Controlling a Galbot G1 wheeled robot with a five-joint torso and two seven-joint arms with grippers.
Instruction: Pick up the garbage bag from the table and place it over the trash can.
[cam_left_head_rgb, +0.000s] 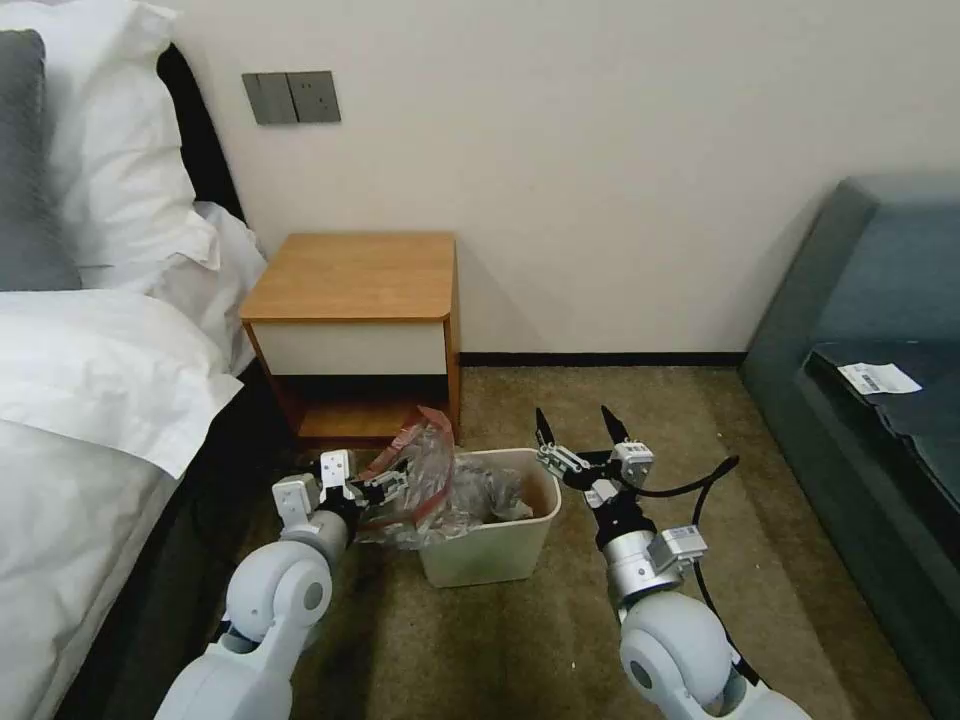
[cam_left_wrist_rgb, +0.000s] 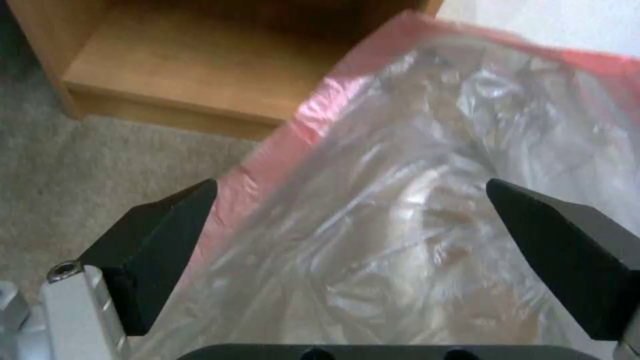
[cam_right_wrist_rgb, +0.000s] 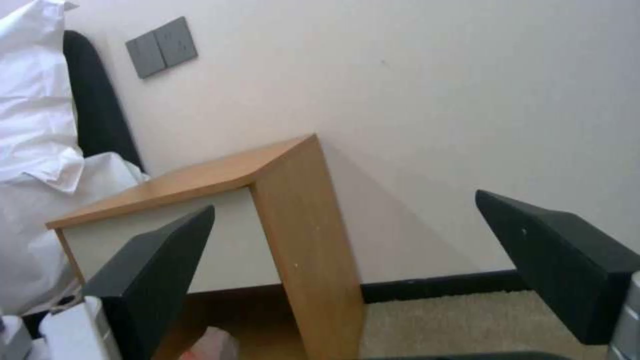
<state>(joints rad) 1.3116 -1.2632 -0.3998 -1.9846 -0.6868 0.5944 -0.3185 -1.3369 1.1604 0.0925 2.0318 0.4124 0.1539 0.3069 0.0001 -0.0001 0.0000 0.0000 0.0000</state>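
A brownish carpet runs up to a pale wall, with a bed along the robot's left and a dark teal sofa on its right. Low over the carpet, the left gripper sits just beside the left rim of the trash can. In the left wrist view its two black fingers stand spread wide, and the crinkled plastic of the garbage bag lies between them without being pinched. The bag is draped over the left side of the can: its red band stands up above the rim and curves down the outer wall, while the clear greyish film bunches darker inside the can. The right gripper hovers just beside the can's right rim, its pointed fingers apart and aimed upward, holding nothing. Past its spread fingers the right wrist view looks at the table and the wall behind it. The table stands against the wall just behind the can, its orange-brown top bare, the white drawer front below it and the open lower shelf showing near the bag's red edge. Two grey wall switches sit above the table, and a white slip of paper lies on the sofa.
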